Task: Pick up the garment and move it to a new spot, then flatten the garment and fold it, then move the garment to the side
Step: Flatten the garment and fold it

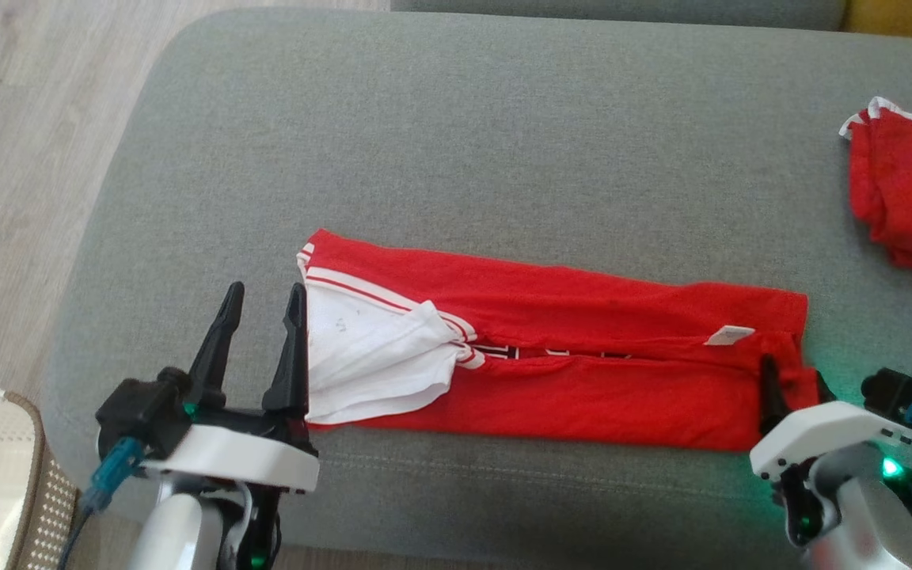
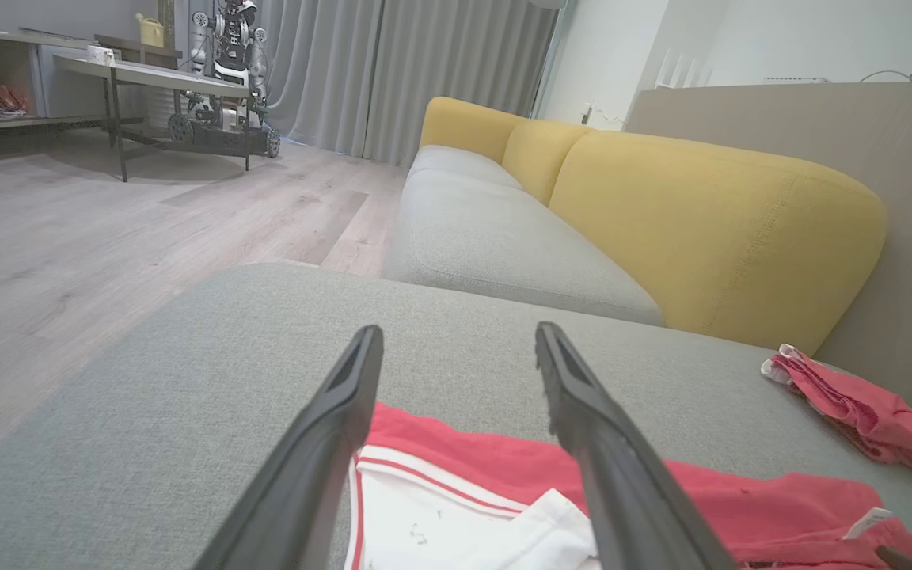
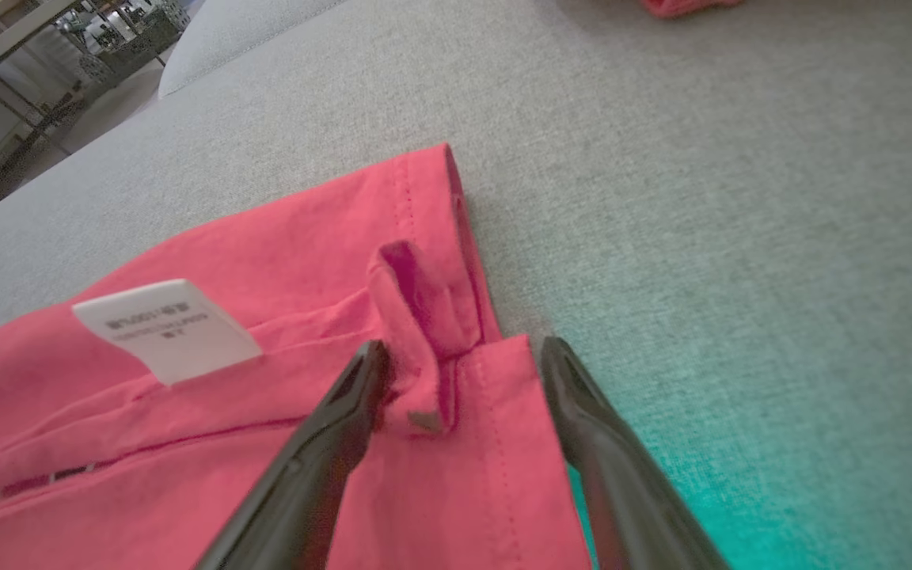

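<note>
1. Red garment [image 1: 567, 372] is lying as a long folded strip on the grey cushion [image 1: 503, 119], near its front edge, with the white part at my left.
2. My left claw [image 1: 265, 289] is hovering spread at that left end, one finger just beside the white cloth. It is pinching nothing.
3. My right claw [image 3: 464, 348] is also standing spread, with its fingers straddling the hem corner at the right end. Nothing is gripped there.
4. I am judging that I am about to take both ends. To do it well, I should be closing on all layers together, because a small flap [image 3: 416, 293] is sticking up near the label [image 3: 167, 328] and could slip out.
5. I should be lifting both ends evenly, so that the strip is not opening.
6. Another red garment [image 1: 911, 198] is lying well apart at the far right.
7. A basket [image 1: 48, 491] is standing beside the cushion at my lower left. What is inside it, I cannot tell.
</note>
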